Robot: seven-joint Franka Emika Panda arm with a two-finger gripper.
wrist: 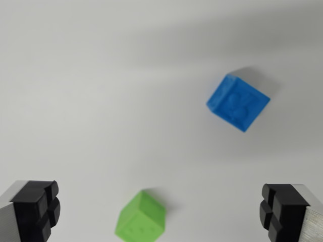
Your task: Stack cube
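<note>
the green cube [141, 219] sits low in the wrist view, its bottom edge cut off, between the fingers of the gripper [161, 214], which stand wide apart and hold nothing. the blue cube [237, 102] lies well apart at upper right, blurred, on the plain white table [91, 101].

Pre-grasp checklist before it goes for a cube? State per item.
1. Gripper open: ok, fingers wide apart at the bottom corners.
2. Nothing held: ok, gap holds no cube.
3. Green cube between the fingers: ok, though somewhat toward the wrist view's left.
4. Blue cube clear of green cube: ok, apart, further up and toward the wrist view's right.
5. Cubes resting flat on the table: cannot tell, picture blurred.
6. Finger line square to green cube's faces: not ok, cube sits rotated.
</note>
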